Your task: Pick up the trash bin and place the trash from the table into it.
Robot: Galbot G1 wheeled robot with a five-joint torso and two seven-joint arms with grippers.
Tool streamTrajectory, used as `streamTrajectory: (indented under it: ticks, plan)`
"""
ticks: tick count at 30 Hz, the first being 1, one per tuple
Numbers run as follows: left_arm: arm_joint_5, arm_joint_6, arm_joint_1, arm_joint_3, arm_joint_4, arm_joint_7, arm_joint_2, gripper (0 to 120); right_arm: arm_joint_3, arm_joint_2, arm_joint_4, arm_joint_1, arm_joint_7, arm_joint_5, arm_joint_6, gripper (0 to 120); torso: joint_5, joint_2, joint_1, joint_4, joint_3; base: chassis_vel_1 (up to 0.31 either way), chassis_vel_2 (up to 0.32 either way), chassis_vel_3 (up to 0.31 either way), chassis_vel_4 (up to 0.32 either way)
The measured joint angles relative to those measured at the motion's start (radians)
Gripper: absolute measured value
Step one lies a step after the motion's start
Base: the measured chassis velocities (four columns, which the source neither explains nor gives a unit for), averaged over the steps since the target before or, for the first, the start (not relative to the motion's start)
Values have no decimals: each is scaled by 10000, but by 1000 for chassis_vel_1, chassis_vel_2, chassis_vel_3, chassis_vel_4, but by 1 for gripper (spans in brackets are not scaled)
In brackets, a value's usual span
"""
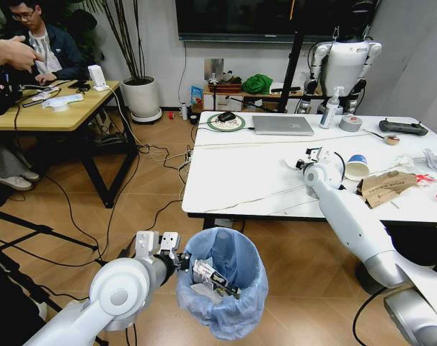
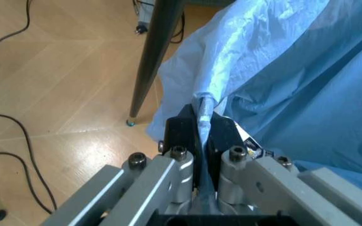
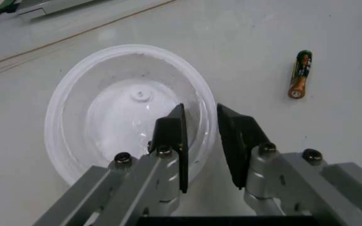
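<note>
The trash bin (image 1: 226, 288), lined with a crinkled light-blue bag (image 2: 294, 70), is at the table's near edge. My left gripper (image 1: 177, 261) is shut on its rim (image 2: 204, 113); some litter (image 1: 211, 277) lies inside. On the white table (image 1: 233, 180), my right gripper (image 1: 310, 160) is open, its fingers (image 3: 176, 136) straddling the rim of a clear plastic bowl (image 3: 111, 108). A small battery (image 3: 299, 75) lies beside it. Past the gripper are a blue-rimmed paper cup (image 1: 357, 166), torn cardboard (image 1: 386, 187), wrappers (image 1: 425, 179) and crumpled paper (image 1: 435, 160).
At the table's far side lie a grey laptop (image 1: 282, 125), tape roll (image 1: 350, 123), spray bottle (image 1: 331, 108) and black controller (image 1: 402, 127). A black table leg (image 2: 152, 56) stands close to the bin. Cables cross the floor (image 1: 132, 209); a wooden desk (image 1: 45, 112) stands to the left.
</note>
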Motion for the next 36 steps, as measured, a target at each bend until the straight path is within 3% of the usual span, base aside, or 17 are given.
streamTrajectory:
  ticks: [4,11,17,19,20,23,29,33,34,36]
  plan:
    - [6,-1,29,-7,-21,0,7,0,-5,12,56,3,10,-64,20,1,2,0,0,1,0,0,0,0,0]
    - [25,0,35,-5,-35,0,-5,0,128,-321,871,-304,186,-109,131,0,3,0,1,2,1,0,0,0,0]
    - [53,0,43,-2,-7,0,-35,0,269,-1341,3624,-1191,379,413,130,0,0,0,0,-3,-1,0,0,0,0]
    - [73,0,29,7,61,0,-77,0,271,-1822,5412,-1764,84,682,120,0,4,0,0,-2,-1,0,0,0,0]
    - [138,0,26,16,130,1,-144,0,222,-2200,7108,-2354,-489,793,273,0,-3,0,-1,0,-2,0,0,0,0]
    - [205,-1,34,2,148,0,-166,0,-8,-2555,8754,-3012,-990,1042,353,0,2,0,-1,2,-1,0,0,0,0]
    - [214,-1,-17,-60,201,-3,-159,0,-491,-3337,11076,-4208,-1888,1454,180,0,1,0,-2,2,-1,0,0,0,0]
    - [215,-1,-18,-61,203,-2,-161,0,-497,-3381,11145,-4282,-1961,1434,170,0,2,0,-2,2,-2,0,0,0,0]
    - [221,0,-48,-63,219,-10,-206,0,-485,-4141,11853,-5471,-3316,768,70,0,2,1,-2,1,-1,0,0,0,0]
    - [231,0,-37,-61,212,-13,-237,0,-354,-4589,11978,-6249,-4342,23,79,0,1,1,-2,-3,-1,0,0,0,0]
